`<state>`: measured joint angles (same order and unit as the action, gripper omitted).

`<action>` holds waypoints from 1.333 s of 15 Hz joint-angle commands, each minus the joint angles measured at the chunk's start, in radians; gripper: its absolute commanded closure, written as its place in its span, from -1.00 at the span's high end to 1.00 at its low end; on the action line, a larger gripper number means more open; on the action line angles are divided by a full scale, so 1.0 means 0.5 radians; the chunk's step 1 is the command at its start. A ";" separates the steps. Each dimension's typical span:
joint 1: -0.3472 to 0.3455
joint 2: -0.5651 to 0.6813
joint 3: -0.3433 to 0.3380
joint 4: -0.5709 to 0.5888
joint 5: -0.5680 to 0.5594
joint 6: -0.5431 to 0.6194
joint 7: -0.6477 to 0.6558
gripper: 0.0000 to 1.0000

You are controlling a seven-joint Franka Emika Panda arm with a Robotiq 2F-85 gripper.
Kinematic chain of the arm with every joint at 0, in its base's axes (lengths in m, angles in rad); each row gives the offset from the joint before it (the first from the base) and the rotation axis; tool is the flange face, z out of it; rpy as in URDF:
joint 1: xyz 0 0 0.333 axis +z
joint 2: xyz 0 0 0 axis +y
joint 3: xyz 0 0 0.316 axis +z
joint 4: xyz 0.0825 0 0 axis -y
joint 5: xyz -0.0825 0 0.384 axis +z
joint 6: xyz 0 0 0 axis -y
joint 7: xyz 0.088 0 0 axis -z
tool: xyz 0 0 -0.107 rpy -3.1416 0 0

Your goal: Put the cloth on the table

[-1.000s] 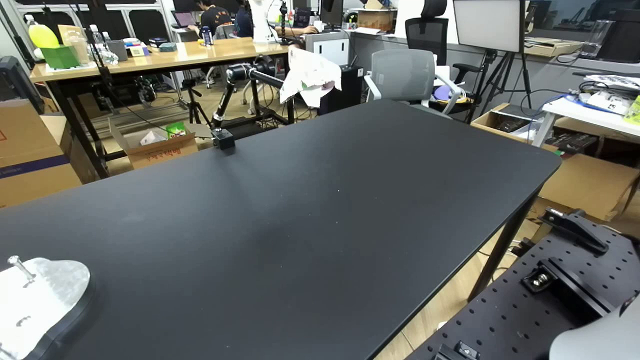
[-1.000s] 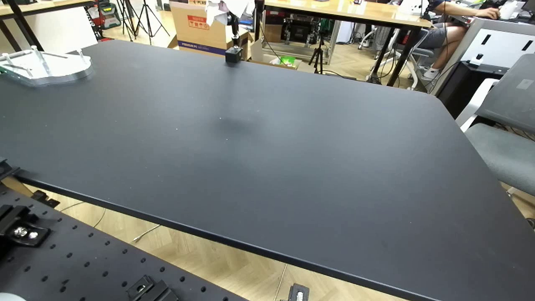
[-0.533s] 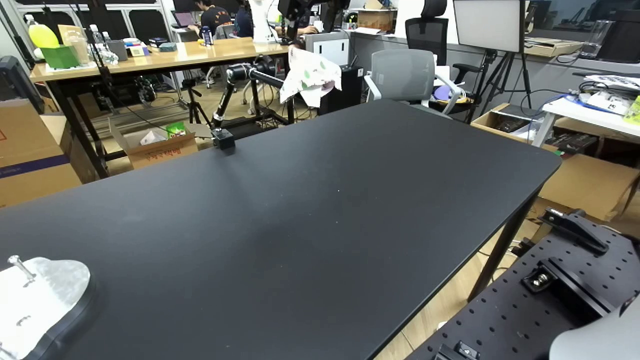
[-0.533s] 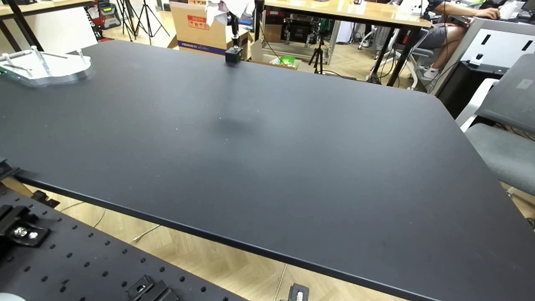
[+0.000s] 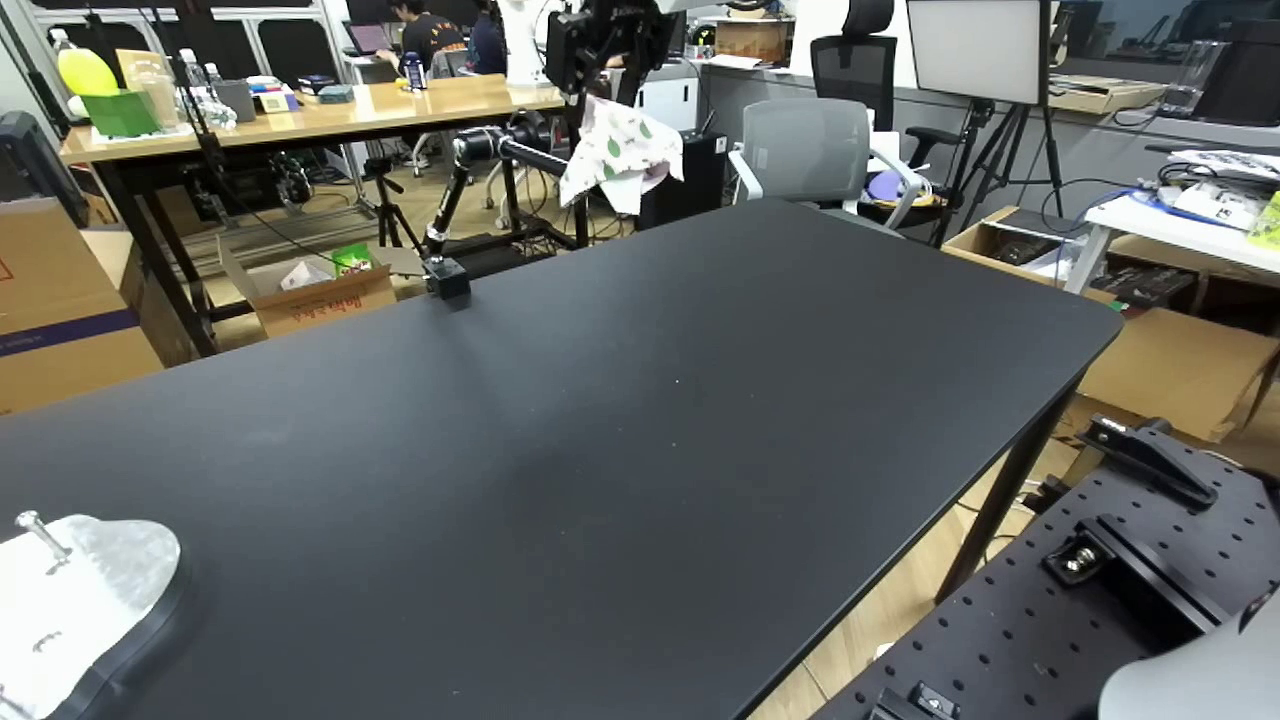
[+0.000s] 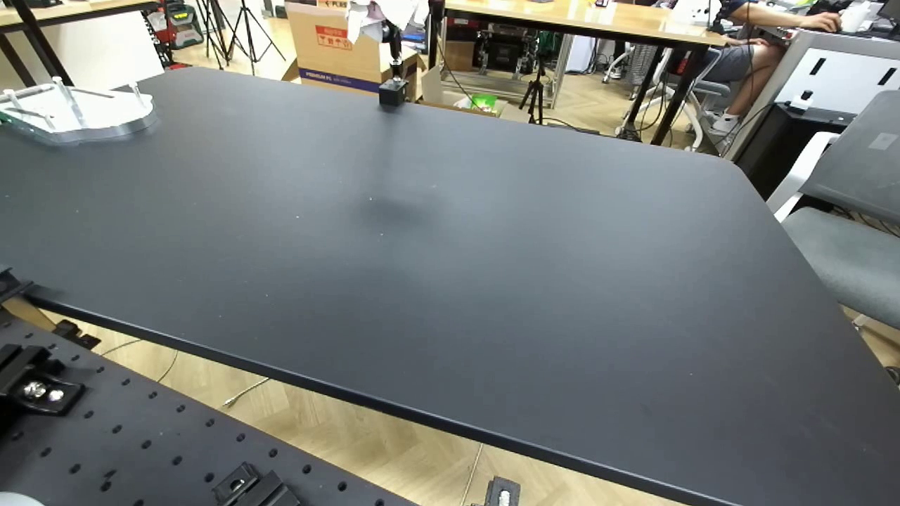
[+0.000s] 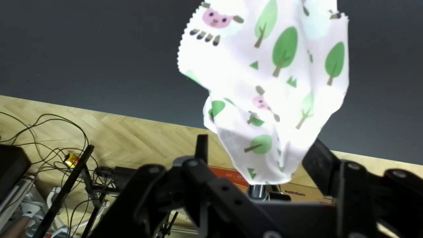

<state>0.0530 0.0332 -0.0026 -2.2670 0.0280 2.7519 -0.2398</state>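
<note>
In the wrist view, the black two-fingered gripper (image 7: pixel 259 145) is seen with jaws parted, the white tree-printed fabric cloth (image 7: pixel 264 82) framed between them and draped over a black jointed stand (image 5: pixel 474 148) at the edge of the flat black table (image 5: pixel 640 430). Were only a fold pinched, or the stand snagged, the cloth might be dropped past that edge onto the pale wooden floor (image 7: pixel 148 142). Broad open room is offered inward.

Cardboard box (image 6: pixel 330 56): "PREMIUM PC". Wrist view, carton (image 7: pixel 297 189): inverted "compuzone". Open box (image 5: pixel 330 308): red Korean lettering.
</note>
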 commanded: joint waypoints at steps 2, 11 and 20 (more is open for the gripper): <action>-0.034 0.063 0.047 0.097 0.091 -0.026 -0.103 -0.23; -0.057 -0.067 0.053 0.059 0.150 -0.020 -0.149 -1.00; -0.265 -0.284 -0.145 -0.018 -0.075 0.063 0.138 -0.97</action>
<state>-0.0477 -0.0837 -0.0503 -2.2480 0.0458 2.7579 -0.2461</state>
